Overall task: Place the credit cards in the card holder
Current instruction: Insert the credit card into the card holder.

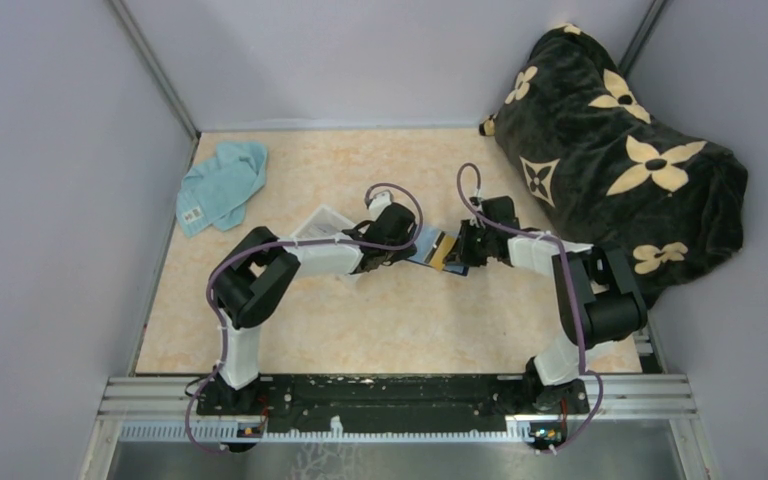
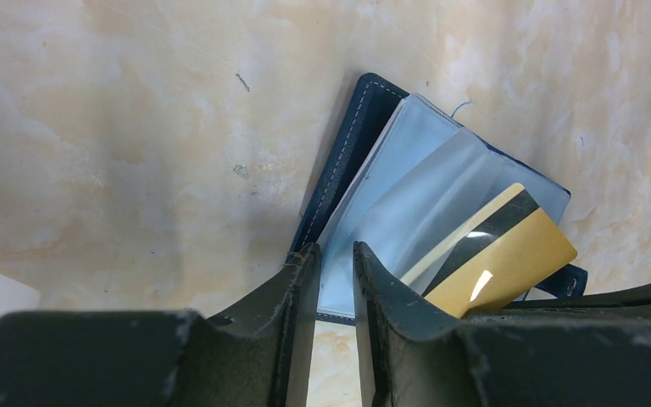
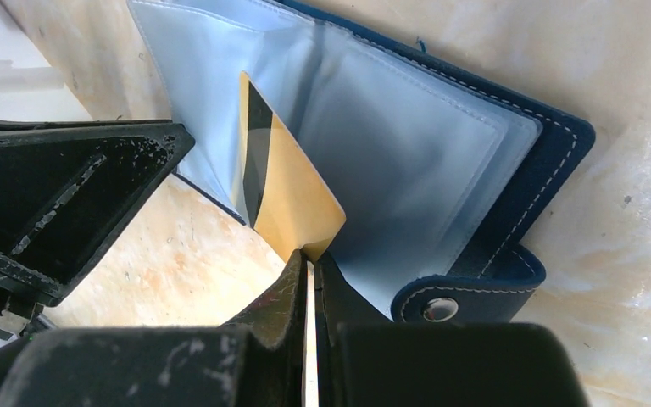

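My left jaws stand slightly apart over an edge of the open dark navy-blue card holder (image 2: 346,144) at the middle of the marbled beige counter (image 1: 360,330). My right jaws clamp a gold plastic card (image 3: 292,195), its far end under the holder's clear sleeve (image 3: 407,127).

**Occlusions, cut-offs**

Right wrist: card (image 3: 292,203) bottom edge buried between right gripper (image 3: 312,259) fingers; holder (image 3: 441,153) top cut by frame.
Left wrist: holder near edge behind left gripper (image 2: 336,259) fingers.
Top: tray (image 1: 321,220) half under left arm (image 1: 322,259).

Gold card (image 2: 509,254) on open card holder (image 2: 407,178), jaws slightly apart
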Available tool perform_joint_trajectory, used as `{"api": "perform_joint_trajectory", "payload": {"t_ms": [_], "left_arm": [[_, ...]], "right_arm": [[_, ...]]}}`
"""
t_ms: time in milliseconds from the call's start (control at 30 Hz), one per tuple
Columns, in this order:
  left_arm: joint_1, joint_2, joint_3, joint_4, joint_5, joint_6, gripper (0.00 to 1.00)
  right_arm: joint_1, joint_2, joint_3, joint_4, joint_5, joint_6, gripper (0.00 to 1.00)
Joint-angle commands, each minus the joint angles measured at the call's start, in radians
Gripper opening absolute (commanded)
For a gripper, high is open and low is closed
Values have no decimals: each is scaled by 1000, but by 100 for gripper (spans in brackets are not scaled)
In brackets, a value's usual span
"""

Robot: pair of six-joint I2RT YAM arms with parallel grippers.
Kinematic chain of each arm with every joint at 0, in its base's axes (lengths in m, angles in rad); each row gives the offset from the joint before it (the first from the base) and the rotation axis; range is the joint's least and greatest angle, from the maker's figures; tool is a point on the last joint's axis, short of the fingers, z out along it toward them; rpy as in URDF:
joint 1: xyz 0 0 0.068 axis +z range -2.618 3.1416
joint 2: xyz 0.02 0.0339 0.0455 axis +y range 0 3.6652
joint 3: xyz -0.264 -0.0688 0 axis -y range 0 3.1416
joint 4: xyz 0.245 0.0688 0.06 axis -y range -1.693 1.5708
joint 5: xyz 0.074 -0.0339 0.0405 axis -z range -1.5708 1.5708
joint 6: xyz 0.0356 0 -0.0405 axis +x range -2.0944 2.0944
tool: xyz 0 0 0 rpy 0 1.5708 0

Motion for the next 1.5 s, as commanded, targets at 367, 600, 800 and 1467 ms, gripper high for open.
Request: {"api": "perform_joint_trajectory", "payload": {"t_ms": [367,600,800,1467], "left_arm": [[53,175,-96,-393,-135,102,32],[52,161,-108,-389,-135,102,33],[52,153,-116,-382,-131,99,34],[52,151,-132,-365,-113,99,35]], "right_arm": [[-44,151,77,-56,-187,47,0],[-43,142,112,-114,-192,60,0],[-44,126,130,-157,-186,57,6],[-55,89,128,-107,-59,114,25]]}}
